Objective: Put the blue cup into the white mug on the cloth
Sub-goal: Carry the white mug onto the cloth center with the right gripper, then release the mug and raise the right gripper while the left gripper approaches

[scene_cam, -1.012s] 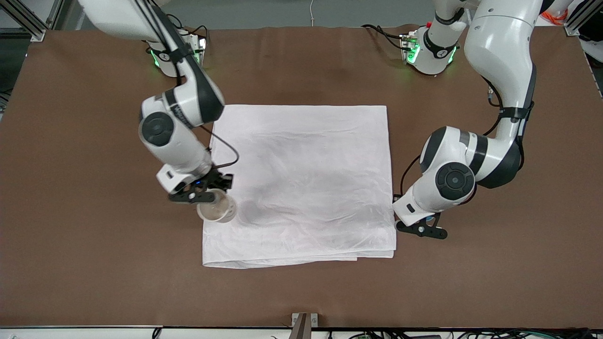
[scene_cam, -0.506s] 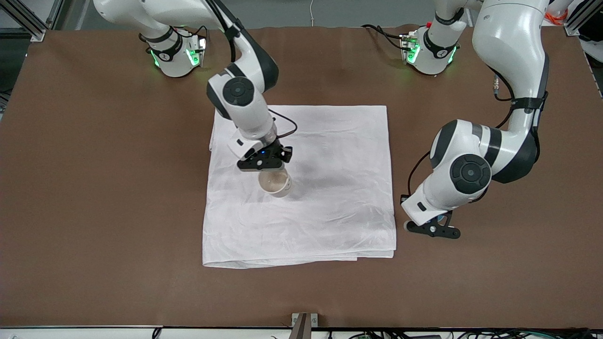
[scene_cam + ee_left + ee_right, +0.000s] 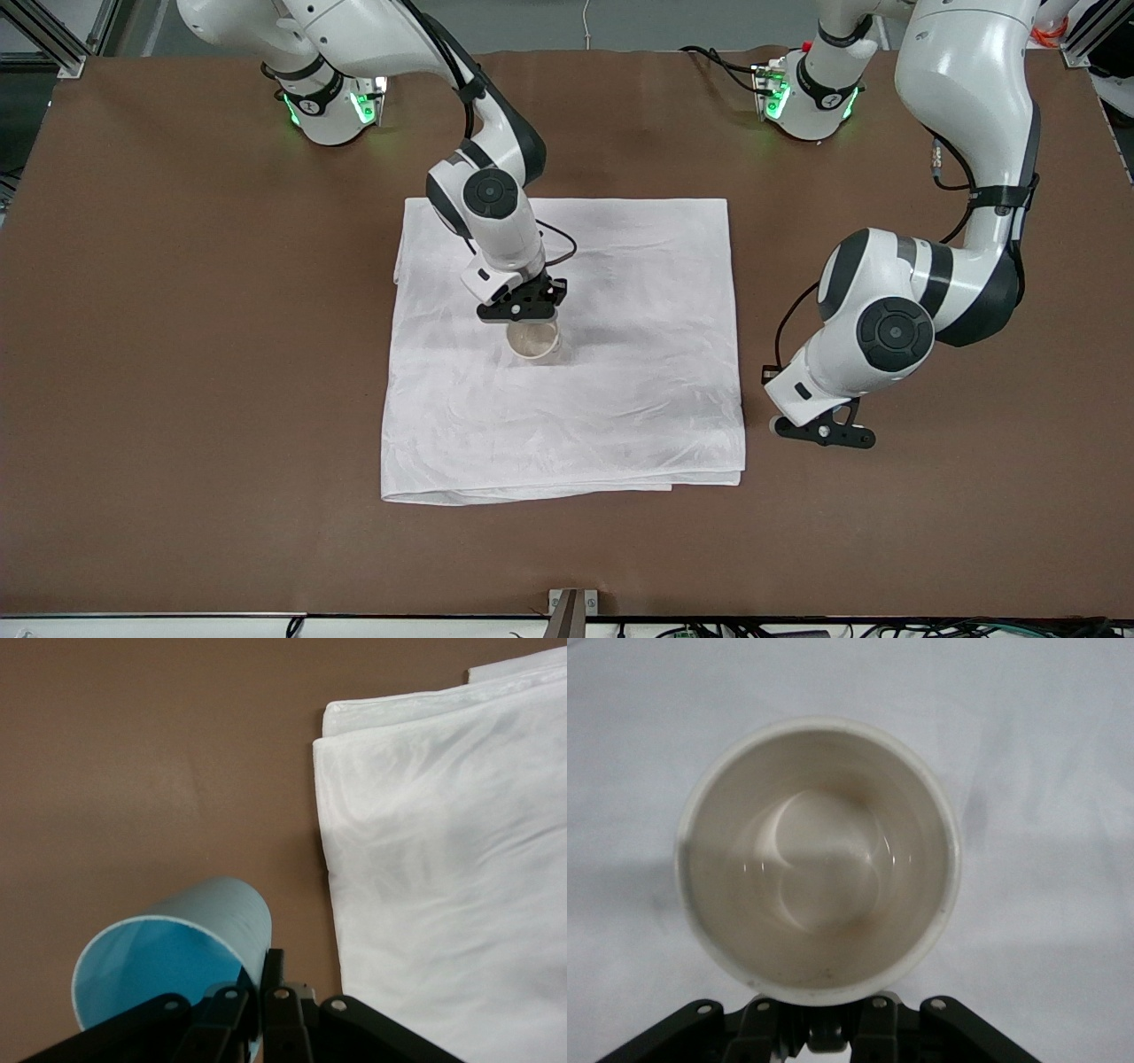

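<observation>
My right gripper [image 3: 523, 310] is shut on the white mug [image 3: 534, 341], holding it upright at the middle of the cloth [image 3: 620, 399]. I cannot tell whether the mug touches the fabric. In the right wrist view the mug's cream inside [image 3: 819, 859] is empty, and the gripper [image 3: 824, 1028] grips its side where the handle is hidden. My left gripper [image 3: 824, 432] is over the bare table beside the cloth's edge at the left arm's end. In the left wrist view it [image 3: 263, 970] is shut on the wall of the blue cup [image 3: 177, 948], which is tilted. The front view hides the cup.
The brown table [image 3: 177, 399] lies bare around the cloth. The cloth's folded corner [image 3: 354, 718] shows in the left wrist view. A small bracket [image 3: 571, 607] sits at the table's front edge.
My right gripper carried the mug from the cloth's edge at the right arm's end to the cloth's middle. My left gripper drifted slightly away from the cloth with the blue cup.
</observation>
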